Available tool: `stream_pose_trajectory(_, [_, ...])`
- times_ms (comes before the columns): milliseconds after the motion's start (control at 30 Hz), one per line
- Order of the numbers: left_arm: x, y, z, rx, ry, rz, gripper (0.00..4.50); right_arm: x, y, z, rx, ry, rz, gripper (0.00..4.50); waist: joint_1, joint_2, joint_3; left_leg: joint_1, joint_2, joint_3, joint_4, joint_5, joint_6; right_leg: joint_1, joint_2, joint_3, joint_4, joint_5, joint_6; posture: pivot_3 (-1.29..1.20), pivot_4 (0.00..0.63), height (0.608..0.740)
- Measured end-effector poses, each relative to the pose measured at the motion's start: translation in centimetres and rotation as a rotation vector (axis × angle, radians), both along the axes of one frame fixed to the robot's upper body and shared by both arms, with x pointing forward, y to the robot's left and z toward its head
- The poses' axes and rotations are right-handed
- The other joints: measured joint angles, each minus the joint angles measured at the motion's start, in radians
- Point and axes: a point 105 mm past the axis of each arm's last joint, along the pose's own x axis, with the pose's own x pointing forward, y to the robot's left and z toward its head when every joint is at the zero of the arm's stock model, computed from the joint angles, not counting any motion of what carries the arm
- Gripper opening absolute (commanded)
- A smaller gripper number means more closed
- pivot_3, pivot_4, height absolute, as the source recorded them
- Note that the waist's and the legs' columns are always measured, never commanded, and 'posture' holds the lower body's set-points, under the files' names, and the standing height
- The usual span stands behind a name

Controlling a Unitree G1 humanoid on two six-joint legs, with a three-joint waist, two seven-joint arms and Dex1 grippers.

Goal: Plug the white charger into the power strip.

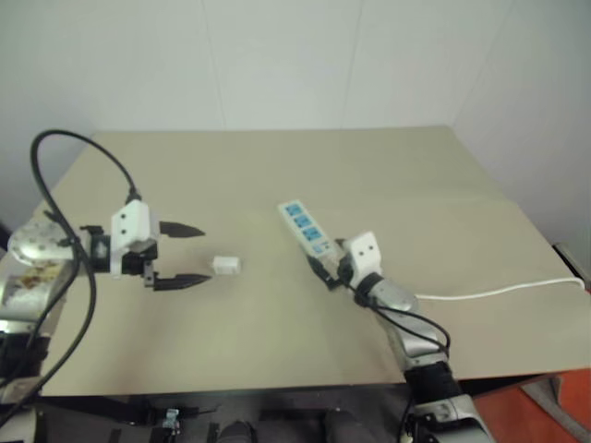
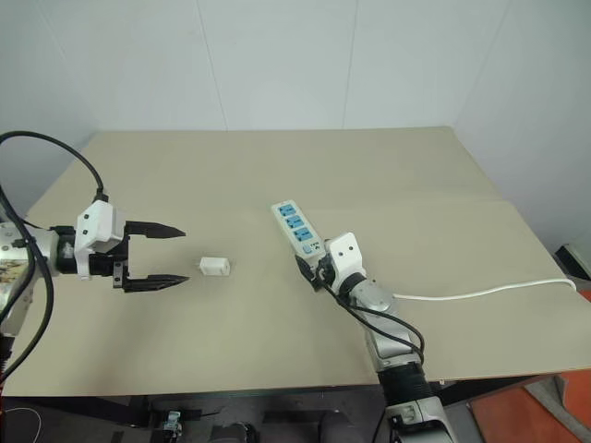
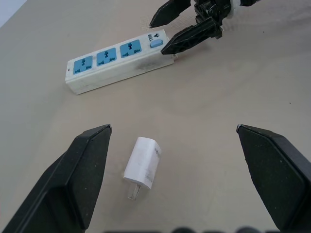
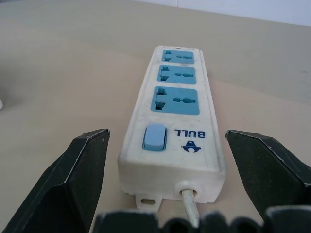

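white charger [image 3: 142, 163] lies just beyond the open left claw's [image 3: 180, 179] fingertips.

Soft, even light fell from overhead, and the beige table [image 2: 277, 314] looked evenly lit and free of glare. Shadows were faint: a thin dark smudge lay along the side of the power strip [image 3: 114, 60], and a slight one beside the white charger [image 3: 142, 162]. In the wrist views the near black fingers [image 4: 73, 184] appeared large and a little soft, while the strip's socket faces stayed sharp. The head views seemed slightly hazy and muted.
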Motion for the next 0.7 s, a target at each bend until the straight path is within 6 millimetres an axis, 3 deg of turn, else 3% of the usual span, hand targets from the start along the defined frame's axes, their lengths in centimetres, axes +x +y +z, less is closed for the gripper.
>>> stream_pose_trajectory(167, [-0.1,0.1,0.2,0.007,-0.01,0.003,4.5,0.3,0.0,-1.4,-0.014,0.035,-0.016,4.47,0.0,0.0,0.0,0.0,0.0,0.0,0.0,0.0,0.0,0.0,0.0,0.0,0.0,0.0,0.0,0.0,0.15,0.74])
stream_pose_trajectory(700, [-0.1,0.1,0.2,0.008,-0.011,0.004,4.5,1.0,1.2,-1.8,0.064,0.034,-0.082,4.47,-0.003,-0.001,-0.001,0.001,0.0,0.0,0.0,0.0,0.0,0.0,0.001,0.0,0.002,0.0,0.0,0.0,0.15,0.74])
